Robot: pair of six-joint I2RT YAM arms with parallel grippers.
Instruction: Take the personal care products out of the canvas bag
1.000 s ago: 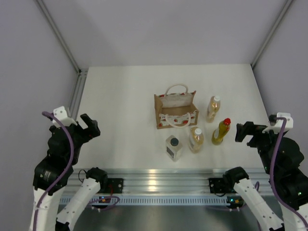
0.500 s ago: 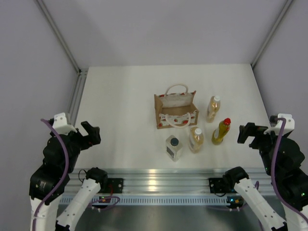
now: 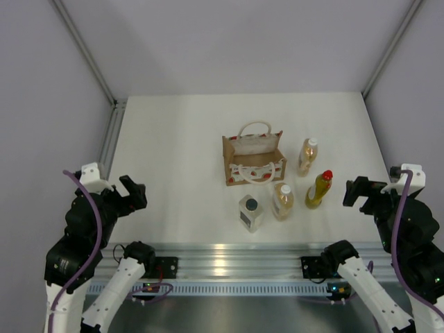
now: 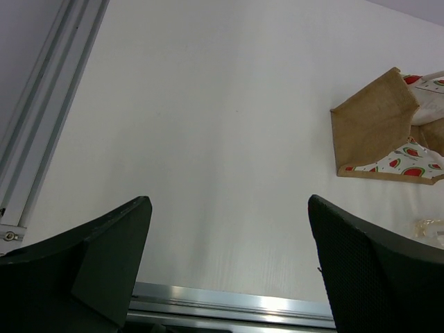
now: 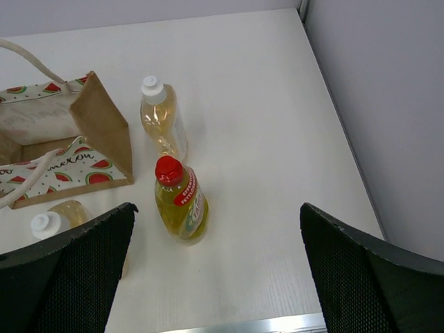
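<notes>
The canvas bag (image 3: 254,158) stands upright mid-table, tan with white looped handles and a watermelon-print band; I see no bottle inside it. All the bottles stand on the table outside it: an amber one (image 3: 308,156) to its right, the yellow red-capped one (image 3: 319,189), a second amber one (image 3: 282,201) and the clear squarish one (image 3: 250,212) in front. My left gripper (image 3: 132,193) is open and empty near the left front edge, far from the bag (image 4: 388,128). My right gripper (image 3: 361,192) is open and empty, just right of the yellow bottle (image 5: 180,201).
A metal rail (image 3: 229,253) runs along the table's near edge, another (image 4: 41,118) along its left side. Grey walls enclose the table on the left, back and right (image 5: 388,104). The right wrist view also shows the far amber bottle (image 5: 161,114) and the bag (image 5: 62,146).
My left arm has dropped back toward the near left edge. My right gripper has shifted slightly right. The bag and bottles have not moved.
</notes>
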